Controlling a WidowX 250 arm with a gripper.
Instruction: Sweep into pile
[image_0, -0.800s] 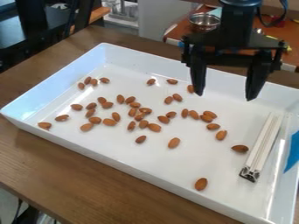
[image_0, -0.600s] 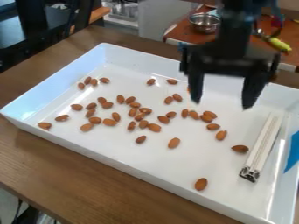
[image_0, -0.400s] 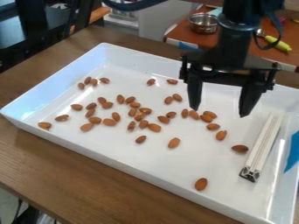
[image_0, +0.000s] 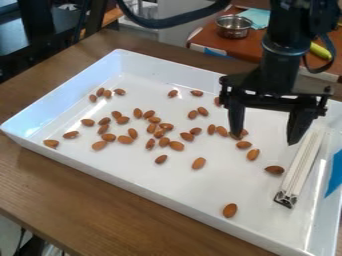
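Over right part of white tray (image_0: 152, 196) — black gripper (image_0: 265, 138), fingers spread wide, nothing between them. Below, almonds (image_0: 199, 163) lie scattered across tray floor, thickest near middle, one apart toward near edge. Pale grooved bar (image_0: 300, 167) lies slantwise at tray's right side, just beside one almond. Metal bowl (image_0: 234, 27) stands behind — on reddish-brown surface (image_0: 204, 37).

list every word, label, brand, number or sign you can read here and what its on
There are none that can be read: no text shows on the white tray, the long pale bar in it, the metal bowl or the blue patch at the right edge.
The tool and its black arm bear no readable marks either.
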